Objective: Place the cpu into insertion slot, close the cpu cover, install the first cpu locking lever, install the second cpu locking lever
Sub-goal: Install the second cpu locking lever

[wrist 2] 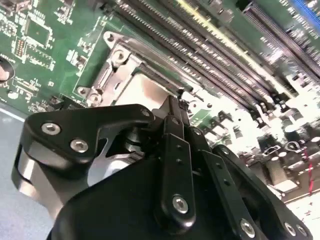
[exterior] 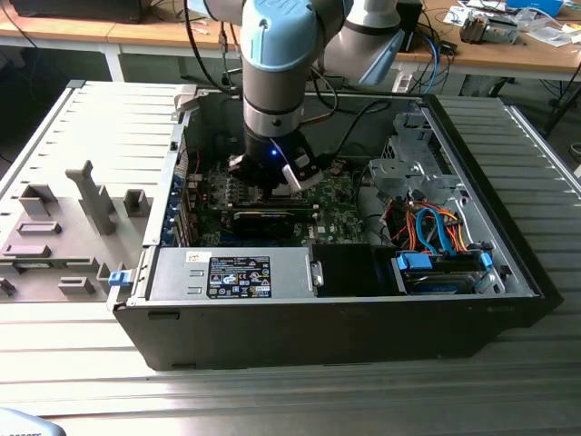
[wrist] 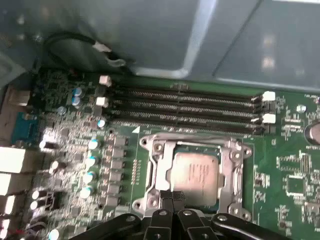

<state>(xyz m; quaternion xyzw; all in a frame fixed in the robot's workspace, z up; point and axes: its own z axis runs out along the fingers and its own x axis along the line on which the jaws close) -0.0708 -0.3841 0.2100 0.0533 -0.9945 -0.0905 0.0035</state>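
One cpu [wrist: 196, 175] sits in the insertion slot [wrist: 150, 172] — cpu cover [wrist: 234, 175] down around it. Gripper [wrist: 172, 196], jaws pressed together, is above its edge. Three long black slots [wrist: 185, 107] lie beside.

Open computer case [exterior: 508, 272] laid on grey table [exterior: 272, 400], green motherboard [wrist: 295, 185] inside, memory slots [wrist: 185, 107], blue cables [exterior: 445, 227], wooden bench [exterior: 508, 50] behind.

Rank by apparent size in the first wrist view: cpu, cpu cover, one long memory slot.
1. Memory slot, longest.
2. cpu cover, frames the chip.
3. cpu, smallest, partly behind the gripper.
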